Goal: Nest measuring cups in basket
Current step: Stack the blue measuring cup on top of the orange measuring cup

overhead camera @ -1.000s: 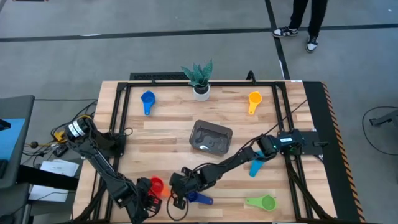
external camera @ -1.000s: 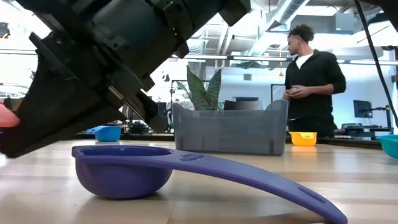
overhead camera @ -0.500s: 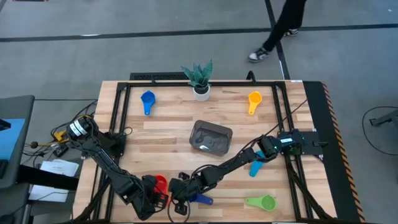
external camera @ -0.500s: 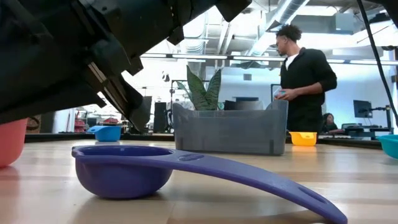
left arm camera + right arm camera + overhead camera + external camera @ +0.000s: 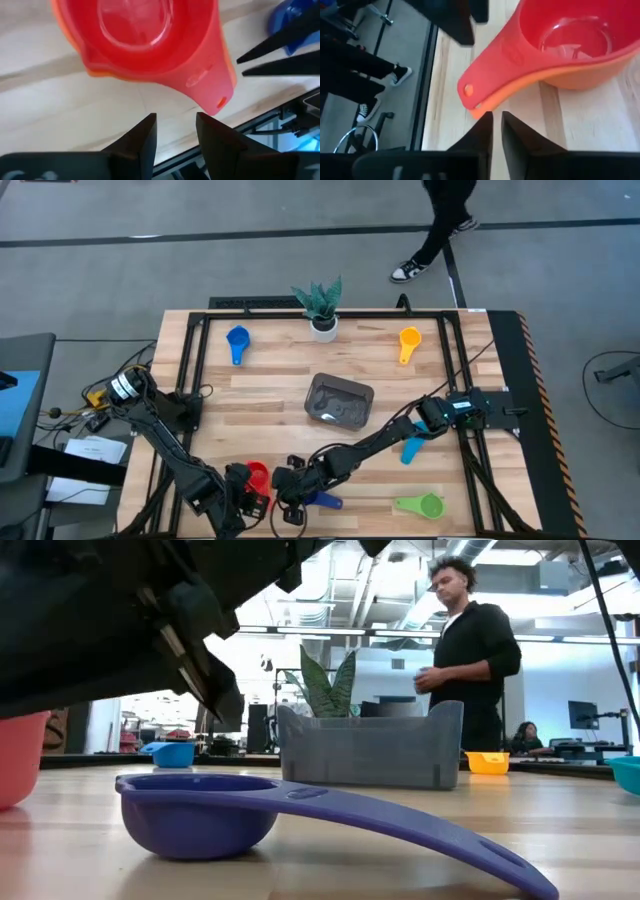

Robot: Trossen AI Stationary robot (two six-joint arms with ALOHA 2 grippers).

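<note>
A red measuring cup (image 5: 255, 477) sits nested in an orange one near the table's near edge, their handles (image 5: 485, 82) stacked. My left gripper (image 5: 174, 120) is open just left of the pair, its fingers short of the cup wall. My right gripper (image 5: 496, 119) is tilted at the handles' free end, with only a narrow gap between its fingers. The dark blue cup (image 5: 200, 815) rests on its bowl beside it. The grey basket (image 5: 340, 400) stands mid-table. My right gripper's fingertips (image 5: 487, 120) stand right at the free end of the stacked handles (image 5: 477, 111), coming slanted down from the table's right. I cannot tell whether they touch it. The cups rest on the table.
A green cup (image 5: 425, 505) and a light blue cup (image 5: 410, 448) lie on the right. A blue cup (image 5: 237, 340) and a yellow cup (image 5: 408, 340) lie at the far side, either side of a potted plant (image 5: 320, 305). A person (image 5: 470, 650) walks beyond the table.
My left gripper has shifted a little toward the red cup. In the low view the dark gripper body has drawn up and aside, so the red cup now shows at the left. The person behind the table has walked leftward.
</note>
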